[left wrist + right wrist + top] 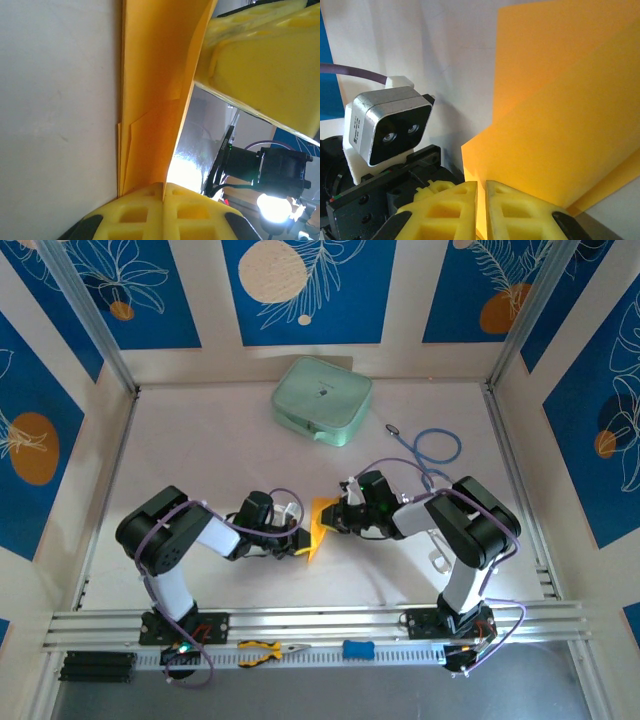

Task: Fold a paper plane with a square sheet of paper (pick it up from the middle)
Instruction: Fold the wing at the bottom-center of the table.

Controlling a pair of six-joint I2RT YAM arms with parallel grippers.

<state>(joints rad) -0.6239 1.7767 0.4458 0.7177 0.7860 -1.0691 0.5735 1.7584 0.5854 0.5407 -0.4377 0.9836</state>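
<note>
The orange-yellow sheet of paper [320, 525] is folded into several layers with lengthwise creases and stands on edge, off the table, mid-table between my two grippers. My left gripper [300, 538] is shut on its near lower edge; in the left wrist view the paper [155, 100] runs straight up out of the closed gripper [163, 186], and a yellow finger [265, 65] of the right gripper presses on it from the right. My right gripper [335, 520] is shut on the paper's other side; its wrist view has the sheet [560, 125] pinched in the narrow slit of that gripper [481, 187].
A pale green case [322, 400] lies at the back centre. A blue cable loop [435, 445] lies at the back right. Orange-handled pliers [262, 651] and a small blue object [358, 649] rest on the front rail. The left wrist's camera [390, 125] sits close to my right fingers.
</note>
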